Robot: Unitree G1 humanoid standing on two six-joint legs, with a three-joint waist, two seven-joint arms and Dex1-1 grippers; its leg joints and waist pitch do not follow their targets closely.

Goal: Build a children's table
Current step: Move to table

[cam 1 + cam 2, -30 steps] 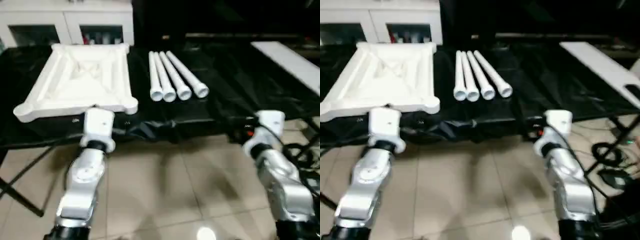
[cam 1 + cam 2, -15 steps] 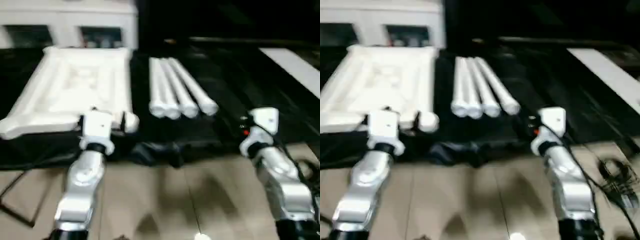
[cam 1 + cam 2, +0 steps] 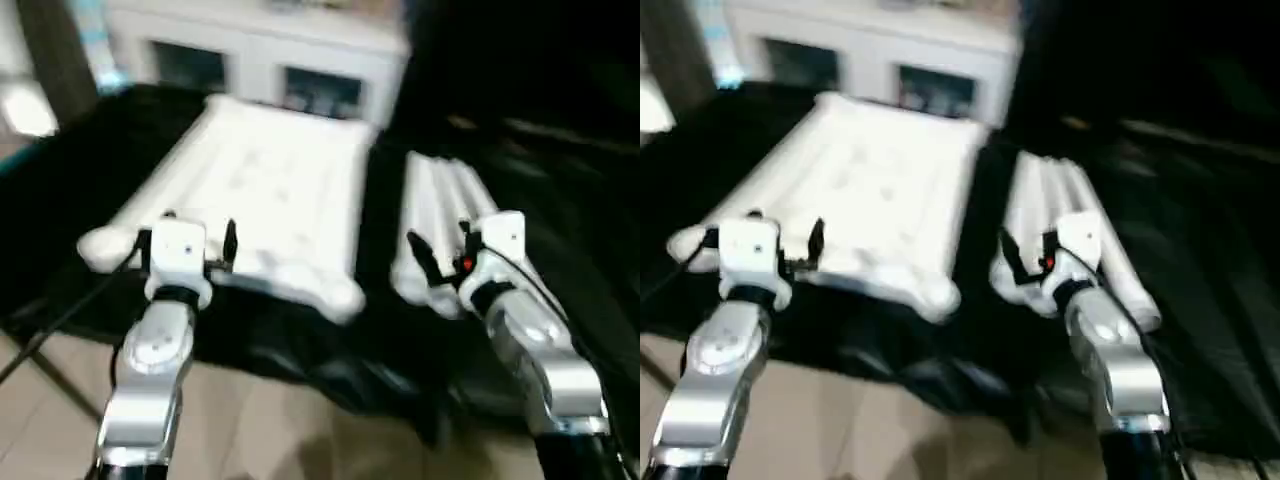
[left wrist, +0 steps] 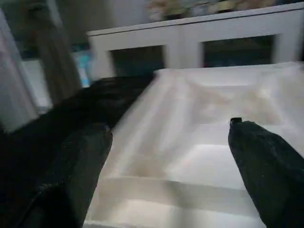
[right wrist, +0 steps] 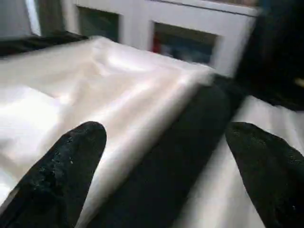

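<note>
The table top (image 3: 270,205) is a white plastic rectangle lying upside down on a black-covered work surface (image 3: 70,170), its underside up, with raised edges along the sides and rounded sockets bulging at the near corners. Its inner ribs are too blurred to make out. Just beside it, across a narrow strip of black, the white tube legs (image 3: 440,210) lie side by side in a tight row, their near ends thicker and rounded; their number cannot be told here.

The left gripper (image 3: 188,243) hangs at the near edge of the top, its two black fingers (image 4: 80,166) spread wide apart with nothing between them. The right gripper (image 3: 438,255) is over the near ends of the legs, fingers (image 5: 71,161) likewise spread wide and holding nothing.

Behind the work surface stands a white cabinet (image 3: 260,60) with glass doors; what is inside it is too blurred to tell
</note>
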